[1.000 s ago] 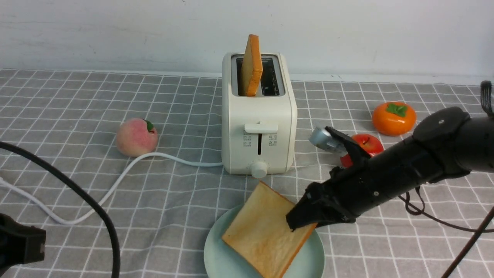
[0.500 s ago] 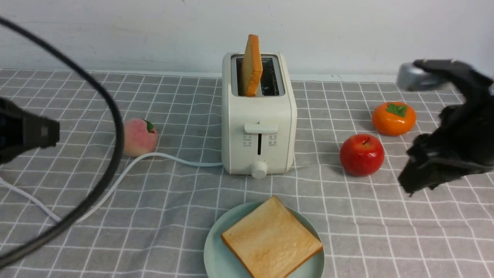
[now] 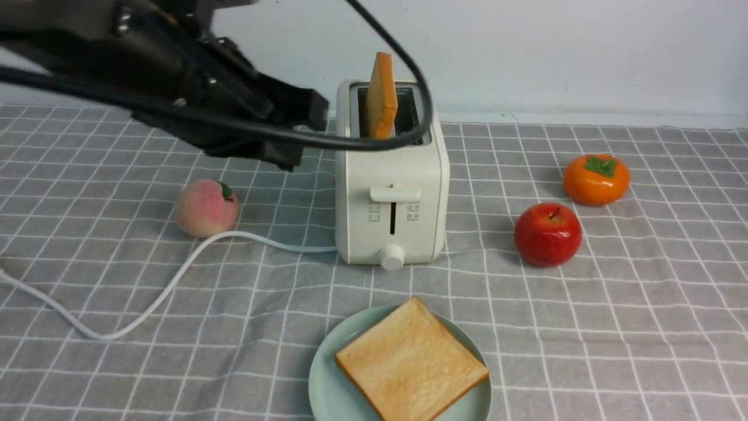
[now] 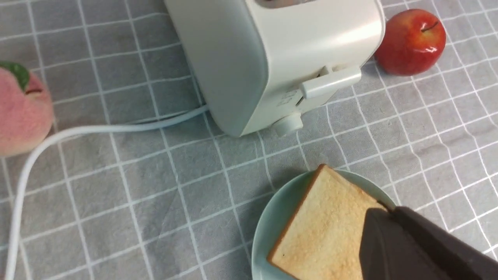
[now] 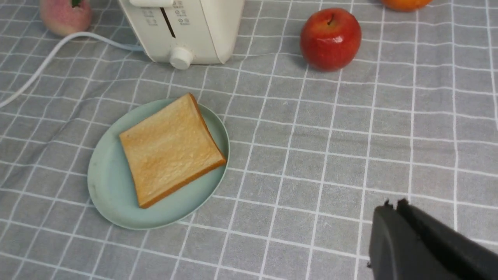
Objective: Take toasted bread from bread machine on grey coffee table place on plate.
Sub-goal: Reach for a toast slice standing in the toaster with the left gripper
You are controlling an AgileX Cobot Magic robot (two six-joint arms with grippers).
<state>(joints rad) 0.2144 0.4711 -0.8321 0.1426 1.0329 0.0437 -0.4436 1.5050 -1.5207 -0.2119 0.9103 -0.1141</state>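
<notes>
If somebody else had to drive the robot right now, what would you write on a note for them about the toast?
Left gripper: shut, empty, raised beside the toaster, on its left.
Right gripper: shut, empty, above the grey checked table, out of the front view.
Things: one toast slice lies flat on the mint-green plate, in front of the toaster. The second slice stands upright in the toaster's left slot.
Done: first slice plated.
Left: lift out the second slice, probably with the left gripper since it is nearest, and put it on the plate.
</notes>
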